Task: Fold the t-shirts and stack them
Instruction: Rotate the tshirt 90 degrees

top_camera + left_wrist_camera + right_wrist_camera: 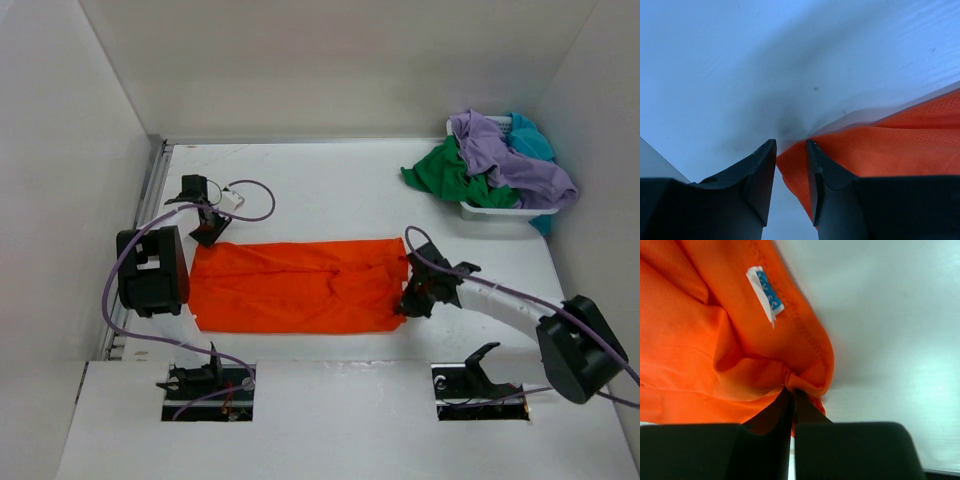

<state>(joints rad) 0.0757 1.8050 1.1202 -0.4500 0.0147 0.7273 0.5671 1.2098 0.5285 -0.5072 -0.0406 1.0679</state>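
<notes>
Jaws of the right gripper [791, 390] are pressing tightly together, pinching a bunched fold at the hem edge of the orange t-shirt [295, 285], at its right end. Just above that pinch, in the right wrist view, a small white and blue label [765, 292] is showing beside a stitched seam.

Over at the shirt's far left corner, the left gripper [790, 146] is reaching down to the table [330, 180]. Its jaws are standing a narrow gap apart with the tip of the orange corner lying between them; I cannot tell whether they are actually clamping the cloth.

Between the two grippers the orange t-shirt is lying spread out flat, lengthwise across the middle of the table, with a few creases running through it.

Well apart, in the far right corner, the purple t-shirt [505, 150], green t-shirt [450, 175] and teal t-shirt [530, 138] are sitting heaped together in a white basket [495, 212], spilling over its rim.
</notes>
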